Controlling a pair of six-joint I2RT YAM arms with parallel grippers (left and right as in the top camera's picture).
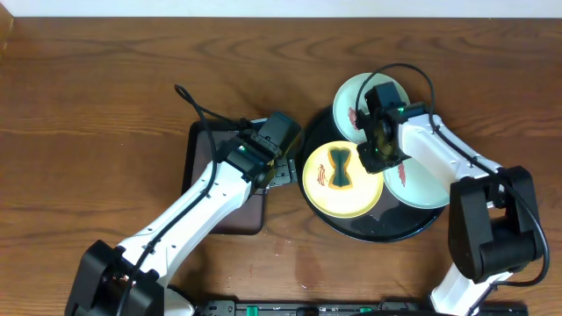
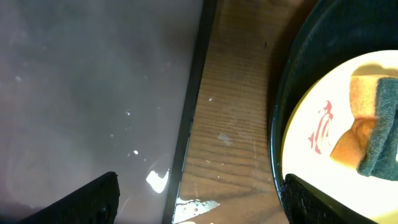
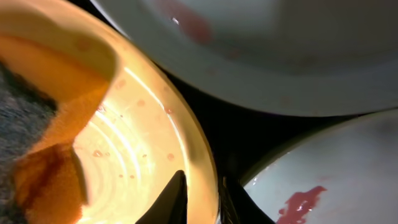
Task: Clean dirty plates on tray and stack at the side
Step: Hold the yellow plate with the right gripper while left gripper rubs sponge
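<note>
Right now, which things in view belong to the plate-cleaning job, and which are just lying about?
Job: yellow plate, far mint plate, right mint plate, round black tray, sponge.
Lying about: rectangular black tray.

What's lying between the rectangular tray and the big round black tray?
Nothing: just a bare strip of wooden tabletop with a few faint specks separates the rectangular tray from the round tray. The left wrist view shows it.

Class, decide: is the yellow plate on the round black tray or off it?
On it. The yellow plate lies flat inside the round black tray's rim, a sponge resting on it.
</note>
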